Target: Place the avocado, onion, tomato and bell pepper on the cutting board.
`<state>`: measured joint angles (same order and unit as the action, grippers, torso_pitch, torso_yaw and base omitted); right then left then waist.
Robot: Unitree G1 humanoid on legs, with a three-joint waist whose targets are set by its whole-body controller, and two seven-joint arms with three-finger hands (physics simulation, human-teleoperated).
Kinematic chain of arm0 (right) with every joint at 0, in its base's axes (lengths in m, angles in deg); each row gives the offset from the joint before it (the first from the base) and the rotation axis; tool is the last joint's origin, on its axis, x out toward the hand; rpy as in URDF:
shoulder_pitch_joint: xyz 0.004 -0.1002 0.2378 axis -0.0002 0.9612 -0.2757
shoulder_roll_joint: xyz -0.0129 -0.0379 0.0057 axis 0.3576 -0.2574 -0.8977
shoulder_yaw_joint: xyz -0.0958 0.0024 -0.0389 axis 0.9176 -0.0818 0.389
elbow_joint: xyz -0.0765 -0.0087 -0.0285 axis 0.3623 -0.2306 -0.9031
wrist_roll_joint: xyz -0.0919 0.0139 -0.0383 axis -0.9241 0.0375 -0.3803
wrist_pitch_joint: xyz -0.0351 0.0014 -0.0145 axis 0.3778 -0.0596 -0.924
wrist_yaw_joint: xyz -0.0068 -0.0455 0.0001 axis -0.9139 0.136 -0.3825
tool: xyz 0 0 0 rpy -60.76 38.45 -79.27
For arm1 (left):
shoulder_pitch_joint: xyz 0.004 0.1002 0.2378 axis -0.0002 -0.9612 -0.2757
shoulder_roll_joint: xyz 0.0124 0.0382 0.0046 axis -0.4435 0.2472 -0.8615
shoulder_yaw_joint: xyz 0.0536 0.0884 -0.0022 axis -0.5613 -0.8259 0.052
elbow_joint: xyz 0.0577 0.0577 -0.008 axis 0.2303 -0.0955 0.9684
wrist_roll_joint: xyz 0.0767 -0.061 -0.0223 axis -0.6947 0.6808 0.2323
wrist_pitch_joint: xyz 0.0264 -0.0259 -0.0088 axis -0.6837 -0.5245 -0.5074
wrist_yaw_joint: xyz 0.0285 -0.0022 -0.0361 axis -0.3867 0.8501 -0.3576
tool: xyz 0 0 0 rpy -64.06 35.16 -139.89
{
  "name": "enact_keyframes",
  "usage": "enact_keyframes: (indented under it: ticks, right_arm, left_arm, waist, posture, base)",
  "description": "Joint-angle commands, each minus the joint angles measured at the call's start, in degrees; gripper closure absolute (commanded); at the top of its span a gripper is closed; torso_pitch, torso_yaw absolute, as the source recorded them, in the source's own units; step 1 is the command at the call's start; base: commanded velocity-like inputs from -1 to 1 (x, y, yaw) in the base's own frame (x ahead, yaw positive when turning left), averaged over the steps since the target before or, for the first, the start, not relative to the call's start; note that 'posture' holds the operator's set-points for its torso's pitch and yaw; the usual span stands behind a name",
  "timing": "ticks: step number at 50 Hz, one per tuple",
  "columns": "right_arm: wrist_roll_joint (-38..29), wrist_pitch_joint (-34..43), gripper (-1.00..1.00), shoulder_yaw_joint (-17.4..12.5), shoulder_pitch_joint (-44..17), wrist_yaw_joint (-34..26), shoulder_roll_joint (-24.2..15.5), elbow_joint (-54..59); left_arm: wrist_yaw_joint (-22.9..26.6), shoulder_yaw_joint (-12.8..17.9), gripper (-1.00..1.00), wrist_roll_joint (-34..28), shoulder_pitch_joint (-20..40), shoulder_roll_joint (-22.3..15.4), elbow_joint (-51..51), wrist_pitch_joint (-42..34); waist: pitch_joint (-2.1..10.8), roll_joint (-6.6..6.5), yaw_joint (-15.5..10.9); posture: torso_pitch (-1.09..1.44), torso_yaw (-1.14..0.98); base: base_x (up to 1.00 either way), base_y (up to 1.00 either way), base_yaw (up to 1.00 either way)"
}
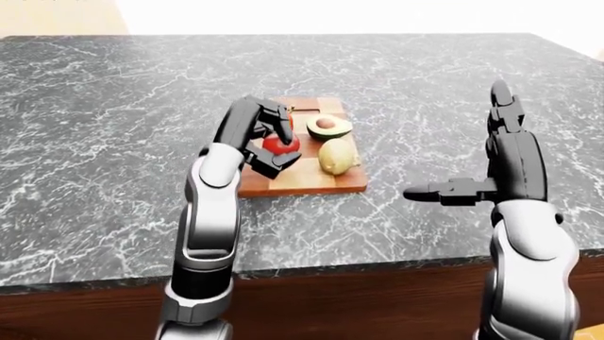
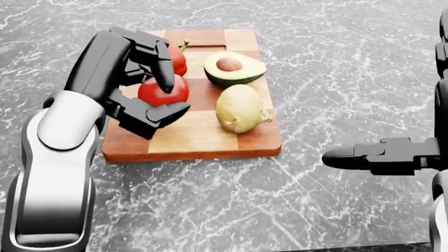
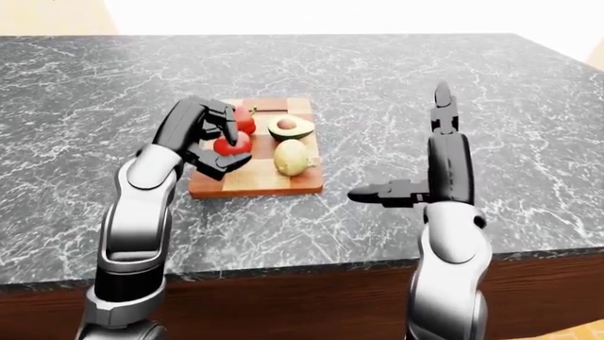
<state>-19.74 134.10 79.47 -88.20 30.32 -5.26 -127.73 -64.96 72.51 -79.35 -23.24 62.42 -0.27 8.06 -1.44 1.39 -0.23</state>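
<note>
Tomato (image 2: 163,90) between left fingers (image 2: 164,67)

At left of the frame, the left hand (image 2: 150,79) grips the tomato (image 2: 162,91) over the left half of the cutting board (image 2: 193,137). The bell pepper (image 2: 177,59) shows partly behind the fingers, upper left of the board. The avocado (image 2: 233,68) half lies upper right, the onion (image 2: 240,108) just below it. The right hand (image 2: 382,155) hangs spread over the marble counter (image 2: 336,63) at the right edge.
</note>
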Motion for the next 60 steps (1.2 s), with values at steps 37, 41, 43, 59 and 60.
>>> enact_keyframes:
  ticks: [37, 41, 43, 59, 60]
  right_arm:
    - [0.2, -2.7, -1.0, -0.2, -1.7, 1.5, -0.5, 0.4]
    - [0.4, -2.5, -1.0, -0.4, -1.3, 1.2, -0.7, -0.3]
    - [0.2, -2.0, -1.0, -0.4, -1.3, 0.8, -0.8, -0.9]
    - [-0.8, -1.2, -1.0, 0.0, -1.2, 0.0, -0.7, -2.0]
    - [-0.7, -1.3, -1.0, 0.0, -1.2, 0.0, -0.6, -1.9]
  left_arm:
    - [-0.7, 0.3, 0.06, -1.0, -0.3, 0.3, -1.5, 3.0]
    - [-0.5, 0.3, 0.03, -1.2, -0.5, 0.4, -2.0, 2.7]
    - [-0.2, 0.2, -0.04, -1.5, -0.5, 0.3, -2.5, 2.2]
    - [0.8, 0.2, -0.29, -2.1, -1.5, 0.4, -4.3, 1.5]
    - [0.8, 0.1, -0.3, -2.2, -1.5, 0.4, -4.3, 1.5]
  waist:
    - [1.61, 0.21, -0.1]
    - [1.64, 0.23, -0.1]
    - [1.63, 0.24, -0.2]
    - [1.64, 0.2, -0.1]
    - [1.63, 0.2, -0.1]
  posture:
    - [0.0, 0.0]
    - [0.0, 0.0]
    - [0.0, 0.0]
    - [0.0, 0.0]
    - [0.0, 0.0]
  base:
    - [0.0, 0.0, 0.0]
    - [0.0, 0.0, 0.0]
    - [0.0, 0.0, 0.0]
    - [0.0, 0.0, 0.0]
    - [0.0, 0.0, 0.0]
